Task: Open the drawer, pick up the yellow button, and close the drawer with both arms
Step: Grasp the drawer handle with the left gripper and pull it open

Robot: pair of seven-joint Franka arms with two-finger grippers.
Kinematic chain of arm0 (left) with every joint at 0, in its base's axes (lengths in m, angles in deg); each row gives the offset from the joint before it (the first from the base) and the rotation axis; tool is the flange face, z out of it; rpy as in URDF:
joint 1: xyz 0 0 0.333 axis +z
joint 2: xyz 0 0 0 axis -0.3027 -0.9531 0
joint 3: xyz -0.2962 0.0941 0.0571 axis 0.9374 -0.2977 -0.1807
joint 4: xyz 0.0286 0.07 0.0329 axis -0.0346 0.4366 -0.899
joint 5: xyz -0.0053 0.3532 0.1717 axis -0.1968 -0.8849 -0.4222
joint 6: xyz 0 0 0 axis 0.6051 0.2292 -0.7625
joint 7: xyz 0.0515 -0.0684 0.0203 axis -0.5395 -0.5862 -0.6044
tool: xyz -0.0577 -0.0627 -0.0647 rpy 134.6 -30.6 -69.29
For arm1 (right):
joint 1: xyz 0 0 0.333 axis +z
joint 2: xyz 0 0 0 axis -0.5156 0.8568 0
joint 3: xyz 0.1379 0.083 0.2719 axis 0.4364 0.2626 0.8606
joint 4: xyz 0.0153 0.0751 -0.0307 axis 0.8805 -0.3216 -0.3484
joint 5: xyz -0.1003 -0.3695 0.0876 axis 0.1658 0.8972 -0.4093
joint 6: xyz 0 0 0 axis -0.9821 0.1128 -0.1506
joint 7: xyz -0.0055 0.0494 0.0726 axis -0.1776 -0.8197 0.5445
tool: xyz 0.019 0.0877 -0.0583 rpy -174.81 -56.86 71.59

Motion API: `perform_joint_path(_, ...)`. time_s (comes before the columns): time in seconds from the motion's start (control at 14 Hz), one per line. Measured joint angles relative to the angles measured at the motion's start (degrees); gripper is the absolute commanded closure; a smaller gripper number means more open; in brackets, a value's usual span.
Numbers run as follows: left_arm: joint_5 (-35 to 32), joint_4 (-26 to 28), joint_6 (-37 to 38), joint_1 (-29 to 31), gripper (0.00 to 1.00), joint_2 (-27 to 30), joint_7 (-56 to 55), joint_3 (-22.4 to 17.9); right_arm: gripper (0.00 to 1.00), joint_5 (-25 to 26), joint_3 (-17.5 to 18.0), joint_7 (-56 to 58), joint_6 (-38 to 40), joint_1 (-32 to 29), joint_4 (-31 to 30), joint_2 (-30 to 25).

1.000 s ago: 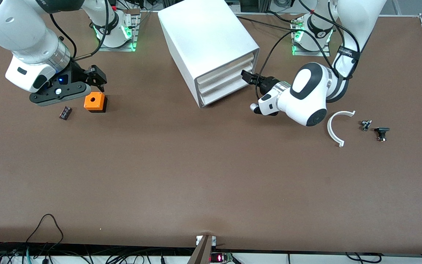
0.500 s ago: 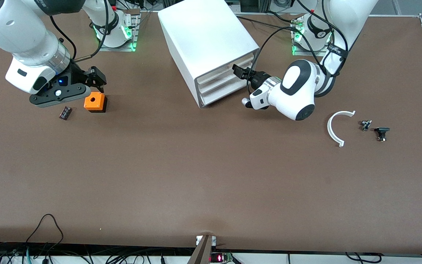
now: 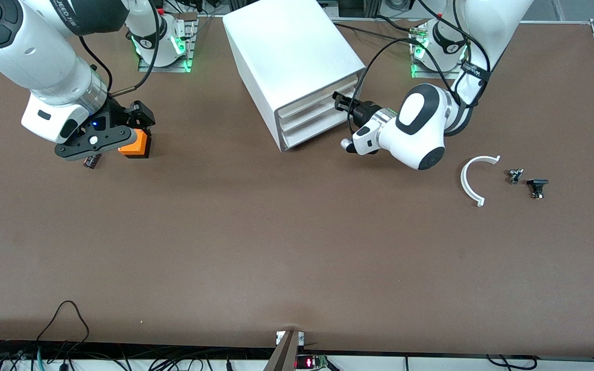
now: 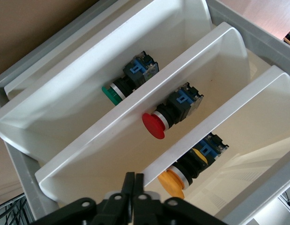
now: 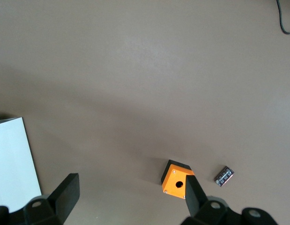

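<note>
Drawers (image 4: 135,117) hold green, red, yellow buttons.

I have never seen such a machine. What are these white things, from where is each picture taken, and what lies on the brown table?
These are two white robot arms, each ending in two black fingers. The wide picture comes from a high camera facing them. The other two come from cameras on the wrists.

The left gripper, fingers shut, is at the front of the white cabinet. Its three drawers hold a green button, a red button and an orange-yellow button.

The right gripper, fingers open and holding nothing, hangs over an orange cube, beside a small black part.

Toward the left arm's end of the table lie a white curved piece and two small dark parts.
</note>
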Motion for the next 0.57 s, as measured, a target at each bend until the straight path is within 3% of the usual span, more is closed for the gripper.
perform_joint_path(0.07, 0.0, 0.2, -0.2, 0.0, 0.5, -0.1, 0.0, 0.0, 0.0, 0.0, 0.1, 0.3, -0.2, 0.0, 0.0, 0.2)
perform_joint_path(0.21, 0.0, 0.6, -0.3, 0.2, 0.41, -0.2, -0.2, -0.1, 0.0, -0.1, 0.4, 0.5, -0.4, 0.2, 0.0, 0.7)
perform_joint_path(0.29, 0.3, 0.6, -0.2, 0.4, 0.31, -0.2, -0.2, -0.1, 0.0, -0.1, 0.8, 0.6, -0.5, 0.4, 0.0, 0.9)
perform_joint_path(0.57, 3.5, 0.7, 0.3, 1.7, 0.25, -0.2, -0.3, 0.0, 0.0, -0.1, 1.4, 0.6, -0.8, 2.4, 0.0, 1.5)
